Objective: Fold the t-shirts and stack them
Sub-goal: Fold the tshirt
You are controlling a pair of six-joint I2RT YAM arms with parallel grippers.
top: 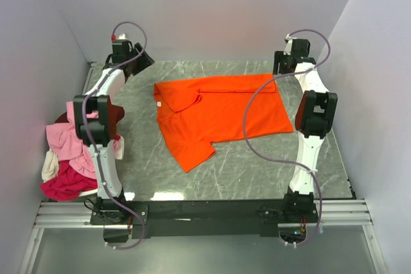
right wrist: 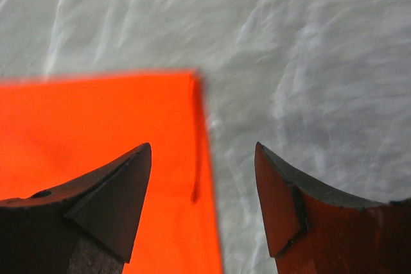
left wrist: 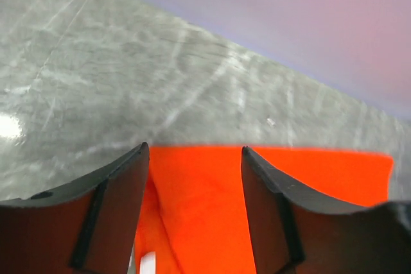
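While your table (top: 257,178) carries the orange t-shirt (top: 218,110) at its centre and the pink, magenta, cream and dark red heap (top: 64,158) at its left edge, both arms stretch far forward. Your left gripper (left wrist: 194,152) and right gripper (right wrist: 203,149) hang wide apart and empty over the shirt's far corners.

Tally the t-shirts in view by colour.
Orange tee: 1
Light pink tee: 1
Magenta tee: 1
Cream tee: 1
Dark red tee: 1
Total: 5 showing. The last four lie bunched together at the left edge, so more may be hidden among them.
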